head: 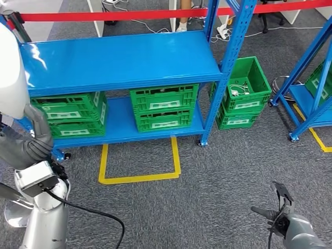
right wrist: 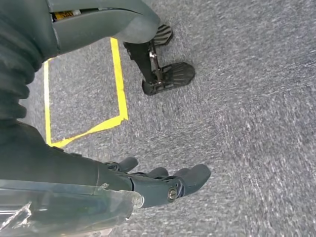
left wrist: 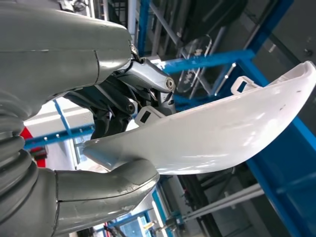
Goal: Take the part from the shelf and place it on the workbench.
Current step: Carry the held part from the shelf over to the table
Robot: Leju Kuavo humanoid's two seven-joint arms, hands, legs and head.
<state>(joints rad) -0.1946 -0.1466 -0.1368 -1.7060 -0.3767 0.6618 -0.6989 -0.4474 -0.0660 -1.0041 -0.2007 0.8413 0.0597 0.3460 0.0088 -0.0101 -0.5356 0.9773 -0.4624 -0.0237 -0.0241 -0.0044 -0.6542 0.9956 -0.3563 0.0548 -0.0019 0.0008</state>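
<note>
Gripped in the left hand (left wrist: 111, 113), the part (left wrist: 209, 133) is a long, glossy white curved shell, smooth on its outer face, tapering to a raised tip, with small tabs along its upper edge. Thumb below and dark fingers (left wrist: 108, 106) above clamp its near end; in the head view it rises white at the far left (head: 10, 67), over the blue shelf (head: 117, 59). Green crates (head: 164, 106) sit on the lower level, beside a yellow floor outline (head: 139, 178). Low at the right, the right hand (head: 280, 210) hangs over grey carpet (right wrist: 242, 98), fingers spread and holding nothing.
</note>
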